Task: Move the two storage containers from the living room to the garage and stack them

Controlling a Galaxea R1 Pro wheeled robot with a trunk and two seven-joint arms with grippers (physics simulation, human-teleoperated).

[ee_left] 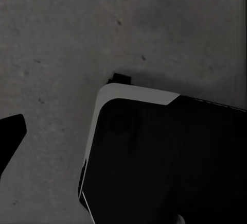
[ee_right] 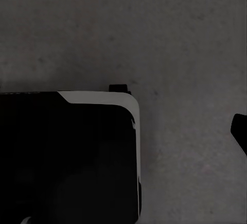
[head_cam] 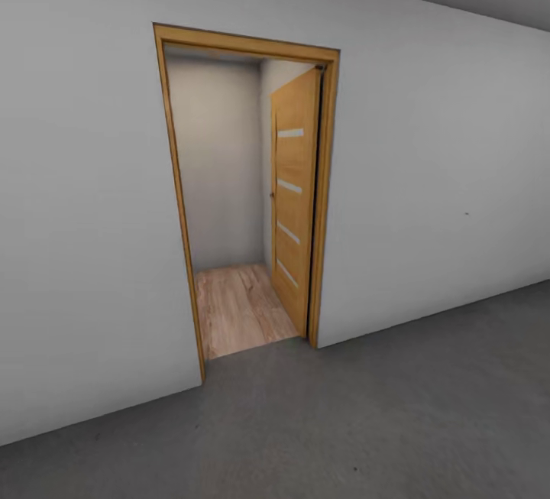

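A wooden door (head_cam: 296, 201) stands open in a grey wall (head_cam: 428, 178) above the concrete floor (head_cam: 367, 422). Wood planks (head_cam: 237, 308) lie beyond. Both grippers' fingers are apart.

ahead, a plain white-grey wall (head_cam: 428, 178) blocks the way on both sides of a wood-framed doorway (head_cam: 246, 48). the opening is free down to the light wood-plank flooring (head_cam: 237, 308) beyond, narrowed on its right by a wooden door (head_cam: 296, 193) swung inward. a back wall (head_cam: 218, 170) closes the space past it. the dark grey concrete floor (head_cam: 359, 422) up to the threshold lies open.
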